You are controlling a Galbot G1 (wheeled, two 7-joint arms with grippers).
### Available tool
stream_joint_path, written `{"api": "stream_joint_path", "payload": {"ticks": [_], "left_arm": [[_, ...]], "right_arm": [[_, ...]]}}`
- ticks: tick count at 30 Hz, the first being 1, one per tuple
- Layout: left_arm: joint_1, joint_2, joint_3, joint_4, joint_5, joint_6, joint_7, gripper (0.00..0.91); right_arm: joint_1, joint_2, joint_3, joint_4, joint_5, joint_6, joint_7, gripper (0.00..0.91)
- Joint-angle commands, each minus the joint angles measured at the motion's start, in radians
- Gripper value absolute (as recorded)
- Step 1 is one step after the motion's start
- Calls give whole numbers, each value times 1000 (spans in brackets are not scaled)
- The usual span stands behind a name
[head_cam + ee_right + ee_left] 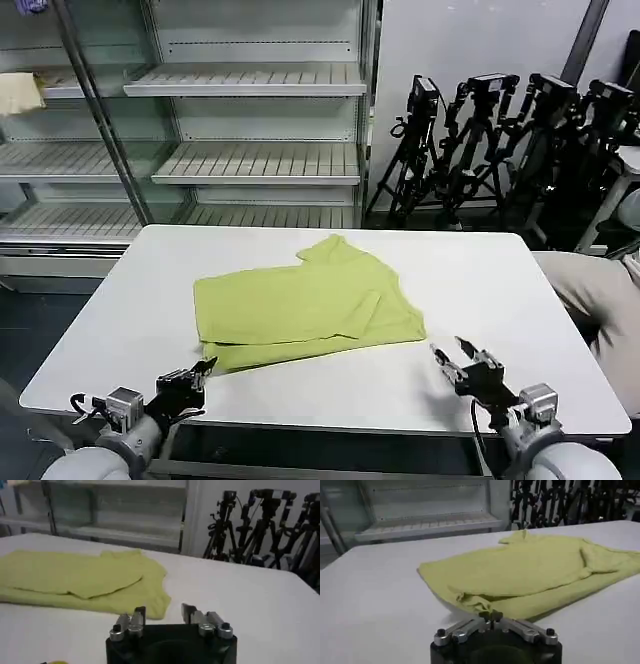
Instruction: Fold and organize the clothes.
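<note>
Lime T-shirt [305,305] lies flat near the middle of the white table [500,290], partly folded: the body is doubled into a wide rectangle, with one sleeve flap laid over the top toward the robot's right. A collar or sleeve corner pokes out at the far edge, toward the shelving. A lower fabric layer shows as a strip along the shirt's near edge. Some wrinkles bunch at the shirt's near-left corner.

Left claw [207,367] sits low over the table just beside the shirt's near-left corner, apart from the fabric. In the left wrist view the left claw [490,615] has its fingertips pressed together, closed on nothing, with the bunched shirt [535,570] edge right in front of it.

Right claw [452,355] hovers over bare table off the shirt's near-right corner, close to it but not touching. In the right wrist view the right claw [164,613] has its fingers parted with a clear gap, nothing between them, and the shirt's [80,577] corner lies just ahead and to one side.

Beyond the shirt, behind the table, stands a glass-fronted shelving unit [250,110]. A cluster of black tripods [490,150] stands behind the table, to the right of the shelving.
</note>
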Motion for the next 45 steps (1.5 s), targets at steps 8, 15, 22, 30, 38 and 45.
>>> {"api": "stream_joint_path", "payload": {"ticks": [8, 15, 22, 30, 38, 45], "left_arm": [[81, 51, -112, -34, -32, 0, 19, 10], [67, 122, -169, 30, -44, 0, 24, 10], [33, 135, -166, 63, -43, 0, 19, 907], [-37, 150, -223, -23, -128, 0, 36, 907], [-303, 211, -83, 118, -145, -6, -7, 907], [-557, 189, 135, 389, -144, -22, -24, 907]], "right_arm": [[68, 7, -37, -19, -29, 3, -2, 907], [51, 2, -19, 13, -33, 3, -1, 907], [89, 5, -30, 8, -39, -11, 10, 907], [223, 5, -116, -22, -47, -52, 44, 907], [585, 77, -348, -168, -40, -100, 163, 907], [851, 209, -542, -451, -40, -98, 243, 907]]}}
